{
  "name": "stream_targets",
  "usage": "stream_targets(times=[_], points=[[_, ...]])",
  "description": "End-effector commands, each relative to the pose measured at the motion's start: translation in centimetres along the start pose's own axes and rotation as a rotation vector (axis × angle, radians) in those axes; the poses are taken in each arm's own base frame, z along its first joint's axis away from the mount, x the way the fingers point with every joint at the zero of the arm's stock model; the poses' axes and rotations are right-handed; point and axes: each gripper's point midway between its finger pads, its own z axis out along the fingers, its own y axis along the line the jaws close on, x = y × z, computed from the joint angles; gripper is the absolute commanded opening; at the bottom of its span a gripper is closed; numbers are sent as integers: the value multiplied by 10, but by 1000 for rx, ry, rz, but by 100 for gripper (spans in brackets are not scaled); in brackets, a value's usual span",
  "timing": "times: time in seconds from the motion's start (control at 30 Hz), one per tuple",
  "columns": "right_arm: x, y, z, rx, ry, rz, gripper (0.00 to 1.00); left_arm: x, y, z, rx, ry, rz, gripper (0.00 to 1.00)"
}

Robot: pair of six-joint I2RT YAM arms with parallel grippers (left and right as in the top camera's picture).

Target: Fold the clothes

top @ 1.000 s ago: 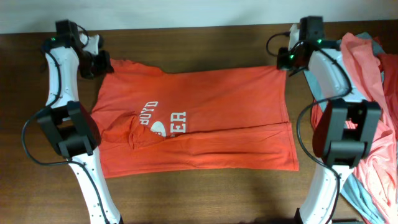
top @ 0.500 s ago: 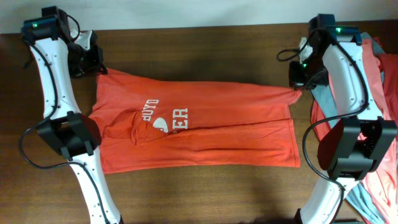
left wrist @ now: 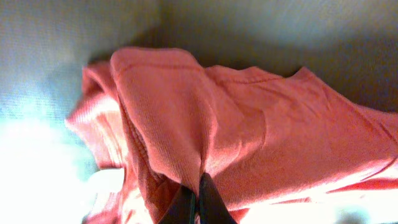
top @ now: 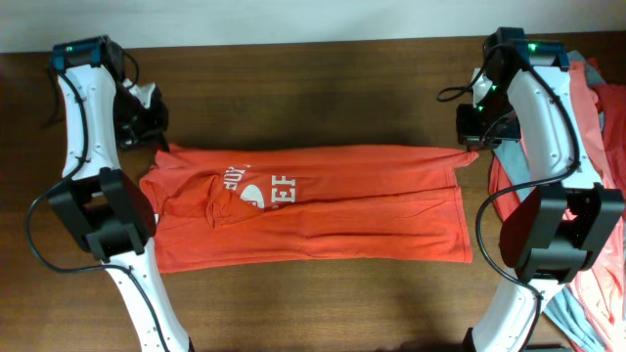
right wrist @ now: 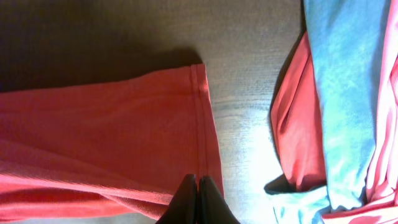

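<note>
Since a second ago both arms have dragged the far edge of the orange-red shirt [top: 323, 210] toward the near side, so it now laps partly over the white lettering. Nearest me, its lower half lies flat on the desk [top: 313, 78], a bit wrinkled. Further back, the left fingers [left wrist: 211, 208] are clenched on a bunched collar-end corner and the right fingers [right wrist: 210, 204] are pinched on the hem corner. Looks like light, floppy cotton that sags, so I'd say corners and hems are the spots to grab. No bins or baskets anywhere, just a loose pile of salmon-pink and teal-grey shirts [top: 602, 108] off right.
</note>
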Motion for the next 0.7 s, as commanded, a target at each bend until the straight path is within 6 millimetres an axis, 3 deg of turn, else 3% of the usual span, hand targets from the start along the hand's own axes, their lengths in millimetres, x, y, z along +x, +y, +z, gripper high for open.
stream_targets(times=[0.0,0.17,0.23,0.67], points=[[5,-9,-14,33,-14,5,4,31,10,-21,-82,4,-33,0],[18,-8,-11,32,42,3,4,51,14,-30,-126,15,-68,0],[35,-9,0,33,117,1,4,66,13,-28,-122,42,-72,0],[94,-6,34,19,374,0,4,111,20,41,-124,256,-85,0]])
